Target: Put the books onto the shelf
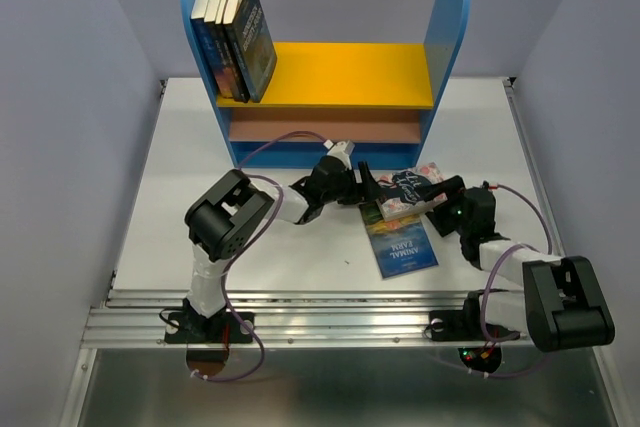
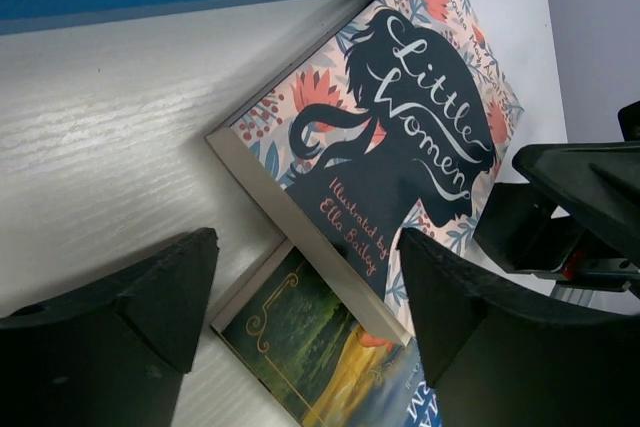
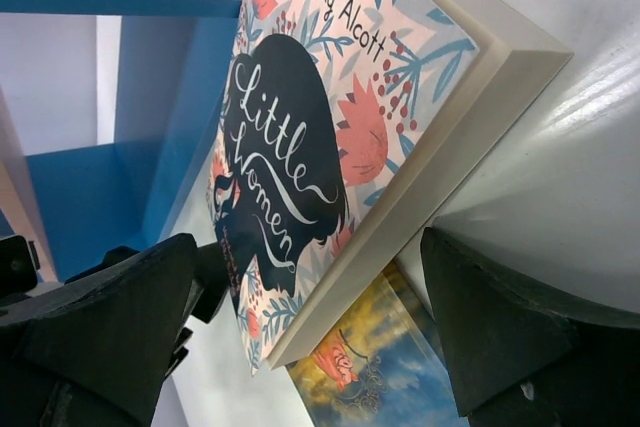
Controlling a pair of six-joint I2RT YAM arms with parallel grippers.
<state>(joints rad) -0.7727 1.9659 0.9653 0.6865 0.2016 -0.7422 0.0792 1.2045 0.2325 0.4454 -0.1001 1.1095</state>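
Holding: neither side had anything
Left fingers [image 2: 120, 327]: were wide apart over the Little Women book [image 2: 400, 137]
Right fingers [image 3: 110, 317]: gaped wide beside it

Left arm [image 1: 230, 219]: white tube links between blocky, matte-black joint housings. Right arm [image 1: 562, 302]: same build, same colours.

A thin purple cable [image 1: 257, 149] loops off my left forearm into a white plug [image 1: 341, 150] at the wrist. A second purple cable [image 1: 535, 209] arcs off my right wrist.

Bases black. Small red and green lights [image 1: 472, 354] sit by the right one.

Left pincer [image 2: 305, 247]: two broad black fingers [image 2: 130, 322], wedge-shaped, with a dull grainy finish. Right pincer [image 3: 308, 242]: same black wedge fingers [image 3: 500, 317], with blunt tips.
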